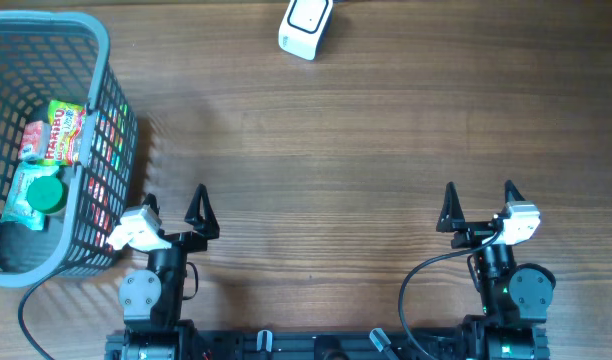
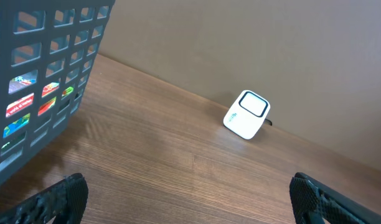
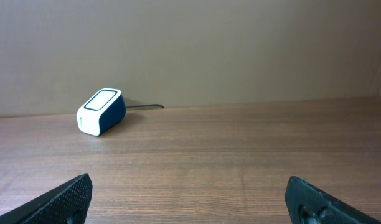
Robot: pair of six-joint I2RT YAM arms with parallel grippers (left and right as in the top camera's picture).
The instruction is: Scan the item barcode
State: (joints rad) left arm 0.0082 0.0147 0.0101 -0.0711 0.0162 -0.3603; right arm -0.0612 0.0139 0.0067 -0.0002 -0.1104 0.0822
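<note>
The left pincer (image 1: 174, 200) stands with its jaws spread wide and nothing between them. In its own wrist view only the two dark fingertips (image 2: 63, 198) show, cut off by the lower edge. The right pincer (image 1: 480, 192) is also wide apart and empty, its tips clipped at the bottom corners of its view.

Right beside the left pincer, on its left, stands a grey-blue mesh basket (image 1: 108, 70). From overhead the pincer's white housing overlaps the basket's near corner, and whether they touch cannot be told. The basket runs out of the overhead picture on the left, so part of it is unseen. Inside, nearer the pincer, lies a pale pouch (image 1: 26, 205) with a green cap. Just beyond it is a Haribo sweet bag (image 1: 64, 132). More coloured packets show only as scraps through the mesh wall, too broken up to name. Which of these carries a readable barcode cannot be made out.

Well ahead of both pincers, at the far edge of the wooden table (image 1: 326, 130), sits the white scanner (image 1: 306, 27). It is ahead and to the right of the left pincer, and ahead and to the left of the right one. Its far end is cropped by the top of the overhead picture. A thin dark cable (image 3: 144, 107) leaves its rear along the wall, and its end is lost to sight.
</note>
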